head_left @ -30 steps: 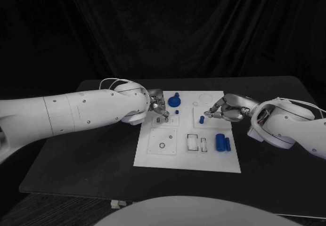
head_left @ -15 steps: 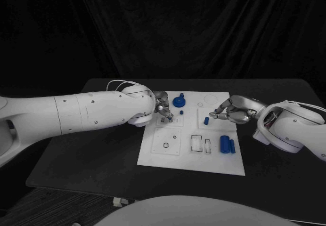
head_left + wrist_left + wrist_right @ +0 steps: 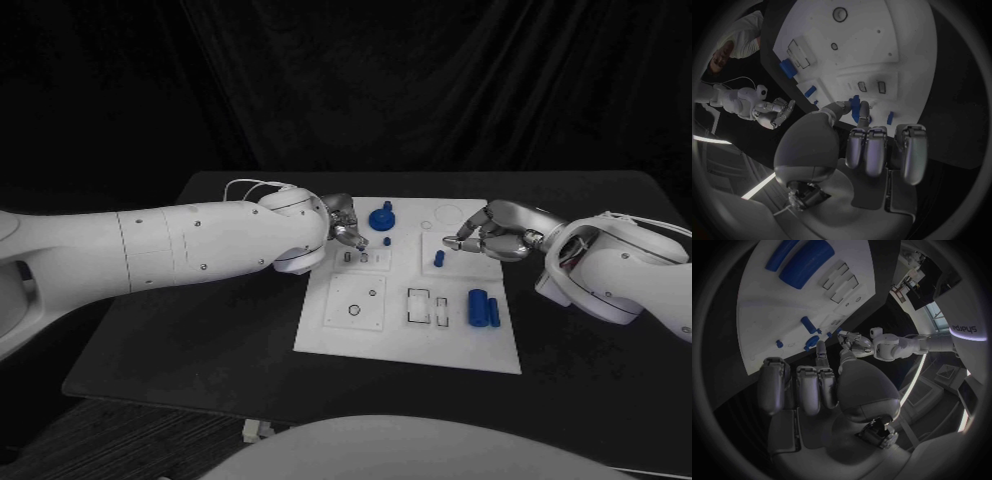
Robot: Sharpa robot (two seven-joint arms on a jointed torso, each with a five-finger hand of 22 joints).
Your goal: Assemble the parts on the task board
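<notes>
Task board (image 3: 411,335) lies in the middle of the black desk (image 3: 216,340) in the head view, and against the earlier pictures the whole scene has only slid a little, so the camera moved rather than the parts; both hands sit at the same spots on the board, which suggests a slow, fine placement is under way. The left hand (image 3: 342,226) hovers over the board's far left area, fingertips just beside a small blue peg (image 3: 387,241) and a knobbed blue part (image 3: 381,217). The right hand (image 3: 488,234) hangs near a short blue pin (image 3: 438,258), with a blue cylinder (image 3: 477,307) lying nearer the robot. In the left wrist view the left hand (image 3: 864,135) has most fingers curled in and pinches a slim blue part (image 3: 856,109) at its tips, close above the board (image 3: 879,45). In the right wrist view the right hand (image 3: 811,382) is curled with one finger extended; I cannot tell whether it holds anything.
</notes>
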